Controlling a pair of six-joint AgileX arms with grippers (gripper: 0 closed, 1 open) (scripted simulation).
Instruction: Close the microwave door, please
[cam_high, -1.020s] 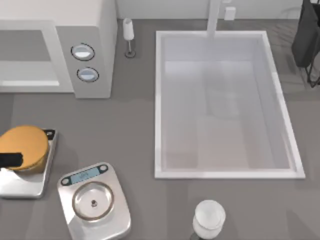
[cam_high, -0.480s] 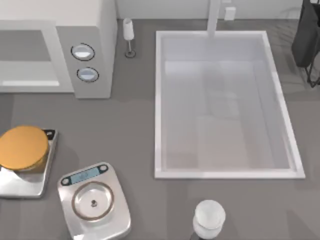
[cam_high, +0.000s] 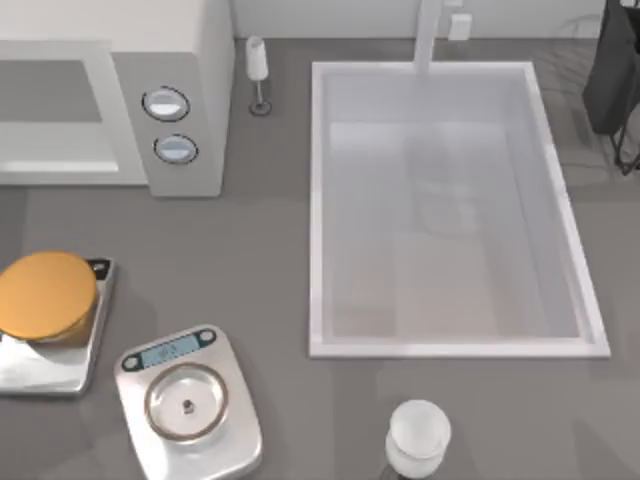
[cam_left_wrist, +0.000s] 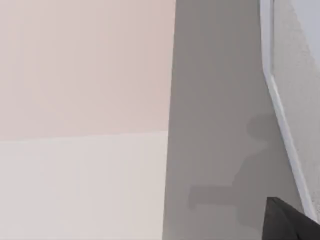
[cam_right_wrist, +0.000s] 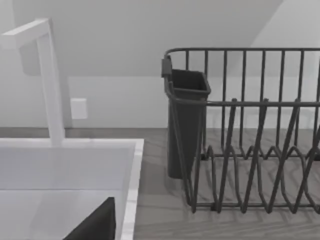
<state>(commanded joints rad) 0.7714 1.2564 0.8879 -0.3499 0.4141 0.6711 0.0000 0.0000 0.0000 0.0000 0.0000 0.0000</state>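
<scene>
1. Microwave (cam_high: 170, 95) sits at the tabletop's back left; its cavity is open, door barely visible.
2. Left gripper (cam_left_wrist: 292, 222): a dark corner shows, grip state can't tell.
3. Reach behind the door's free edge, push along its hinge arc, flat contact.

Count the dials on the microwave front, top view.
2. Both sit on the microwave's control panel, right of its open cavity: upper dial and lower dial directly beneath it. The microwave runs off the left edge, so more controls could be hidden there.
</scene>
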